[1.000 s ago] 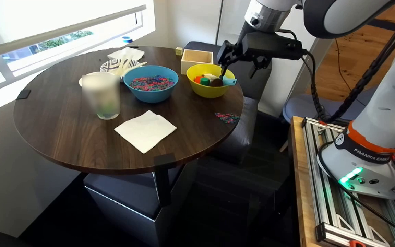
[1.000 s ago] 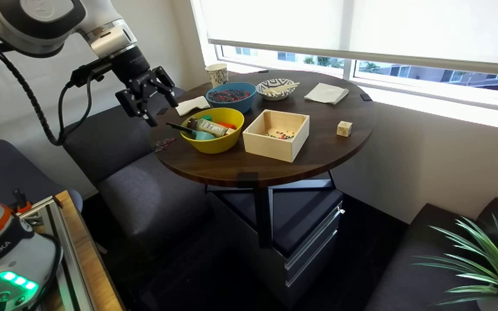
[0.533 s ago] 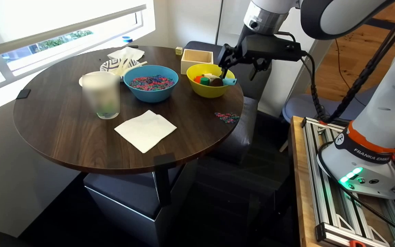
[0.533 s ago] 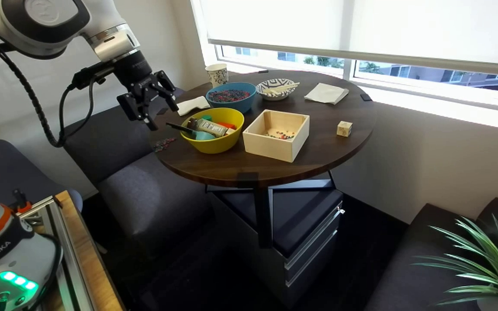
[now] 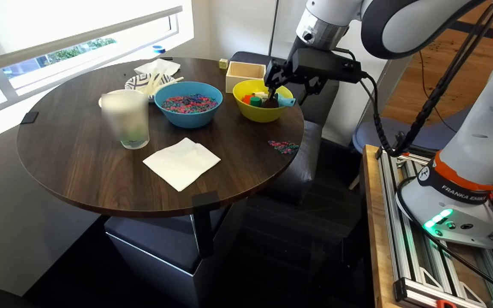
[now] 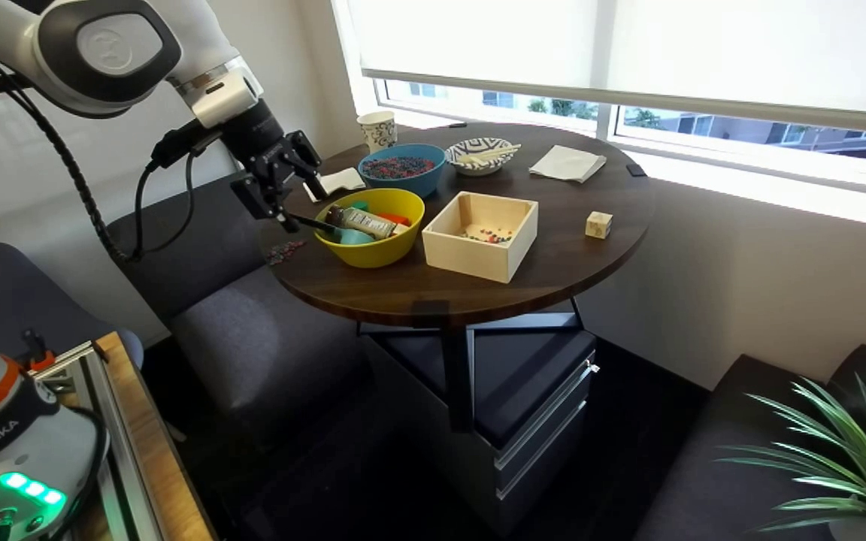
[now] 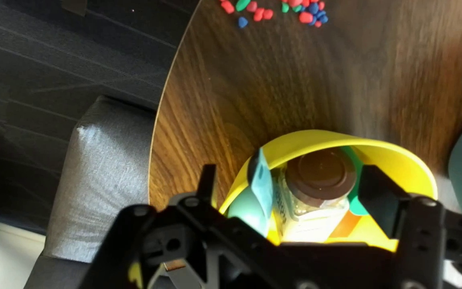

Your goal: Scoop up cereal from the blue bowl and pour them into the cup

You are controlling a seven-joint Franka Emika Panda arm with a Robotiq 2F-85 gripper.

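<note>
Wrist view: my jaws stand apart, holding nothing, near the yellow bowl [image 7: 315, 140]; blue-green scoop [image 7: 249, 208] lies in it, not yet taken. Exterior views: cereal [image 5: 190, 104] heaped in the blue bowl [image 5: 190, 120]; paper cup [image 6: 379, 131] upright, contents hidden. Remaining, I judge: grasp, scoop, pour.

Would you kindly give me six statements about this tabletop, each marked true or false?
1. The blue bowl holds multicoloured cereal. True.
2. All the cereal is in that bowl. False: loose bits lie on the table and in the wooden box.
3. A turquoise scoop lies in the yellow bowl. True.
4. The jaws are shut on the scoop. False: they stand open, gripping nothing.
5. The yellow bowl is inside the blue bowl. False: they stand apart.
6. The paper cup stands upright. True.
</note>
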